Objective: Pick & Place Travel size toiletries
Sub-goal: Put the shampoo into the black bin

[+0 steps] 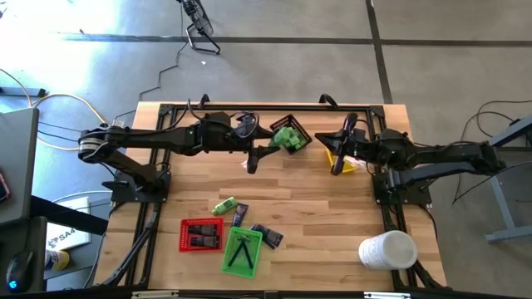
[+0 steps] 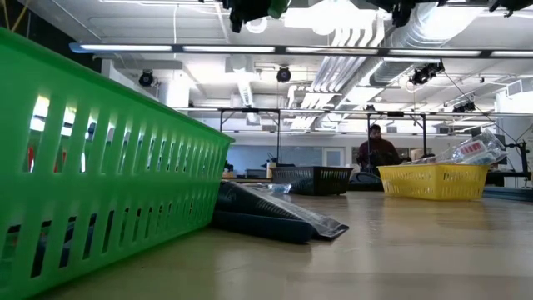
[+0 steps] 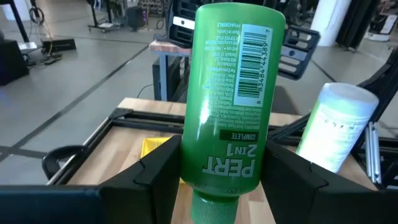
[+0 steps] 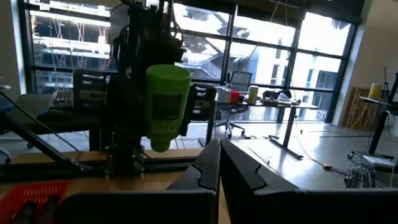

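My left gripper [image 3: 214, 174] is lifted above the middle of the table's far part, next to the black tray [image 1: 287, 126], and is shut on a bright green Pert bottle [image 3: 230, 93]. The bottle also shows in the right wrist view [image 4: 166, 102]. My right gripper [image 4: 219, 165] hovers over the yellow tray [image 1: 342, 159] with its fingers shut on nothing. Another green bottle [image 1: 224, 205] and dark flat packets [image 1: 266, 234] lie on the table's near half. Green bottles [image 1: 291, 137] show at the black tray. My left gripper pinches the green bottle between its two fingers [image 3: 158, 171] at the bottle's shoulder [image 3: 214, 177], just above the cap. The fingers come level from the table's left. The bottle is lifted clear and stands upright but inverted, cap [image 4: 158, 146] down and base up.
A red tray [image 1: 201, 234] with dark pieces and a green tray [image 1: 243, 249] with thin dark pieces sit near the front edge. A big white cylinder [image 1: 386, 249] lies at the near right. The yellow tray [image 2: 433, 179] holds clear-wrapped items. A person [image 2: 376, 146] stands beyond the table.
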{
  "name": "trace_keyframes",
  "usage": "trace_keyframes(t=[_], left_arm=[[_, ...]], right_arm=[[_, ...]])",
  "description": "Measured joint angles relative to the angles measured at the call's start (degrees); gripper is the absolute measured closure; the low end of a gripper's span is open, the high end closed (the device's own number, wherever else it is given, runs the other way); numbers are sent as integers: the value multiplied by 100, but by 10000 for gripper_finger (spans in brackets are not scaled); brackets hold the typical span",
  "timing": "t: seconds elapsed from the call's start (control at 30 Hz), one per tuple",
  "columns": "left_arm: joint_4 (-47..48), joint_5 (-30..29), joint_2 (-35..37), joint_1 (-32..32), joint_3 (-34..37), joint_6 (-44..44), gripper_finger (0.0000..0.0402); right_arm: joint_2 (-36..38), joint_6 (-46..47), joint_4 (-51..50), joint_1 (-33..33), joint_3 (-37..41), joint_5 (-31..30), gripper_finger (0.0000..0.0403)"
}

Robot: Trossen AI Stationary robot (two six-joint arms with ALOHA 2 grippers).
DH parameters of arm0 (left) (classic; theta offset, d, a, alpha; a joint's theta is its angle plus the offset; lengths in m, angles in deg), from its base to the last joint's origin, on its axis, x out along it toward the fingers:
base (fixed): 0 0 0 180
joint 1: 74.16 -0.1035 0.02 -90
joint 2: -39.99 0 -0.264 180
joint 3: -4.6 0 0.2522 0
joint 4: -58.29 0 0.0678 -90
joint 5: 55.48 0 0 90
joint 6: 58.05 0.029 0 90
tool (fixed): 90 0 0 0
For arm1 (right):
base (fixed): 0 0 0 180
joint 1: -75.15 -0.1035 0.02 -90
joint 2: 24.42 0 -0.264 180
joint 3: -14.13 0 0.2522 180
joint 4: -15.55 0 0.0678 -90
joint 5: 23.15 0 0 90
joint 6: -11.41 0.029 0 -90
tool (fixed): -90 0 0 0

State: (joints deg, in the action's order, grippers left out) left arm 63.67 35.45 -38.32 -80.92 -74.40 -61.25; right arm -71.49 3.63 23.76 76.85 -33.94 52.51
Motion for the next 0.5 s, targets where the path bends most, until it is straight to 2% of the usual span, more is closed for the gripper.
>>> trace_keyframes(t=[0.1, 0.2, 0.5], left_arm=[[-13, 0, -4, 0, 2, -2, 214], [-6, 0, 1, 0, 2, -2, 214], [-9, -2, 1, 0, 2, -3, 214]], right_arm=[[-137, -3, 235, -6, 2, 186, 391], [-370, -3, 467, -5, -2, 442, 361], [-1081, 3, 1490, -5, 0, 425, 182]])
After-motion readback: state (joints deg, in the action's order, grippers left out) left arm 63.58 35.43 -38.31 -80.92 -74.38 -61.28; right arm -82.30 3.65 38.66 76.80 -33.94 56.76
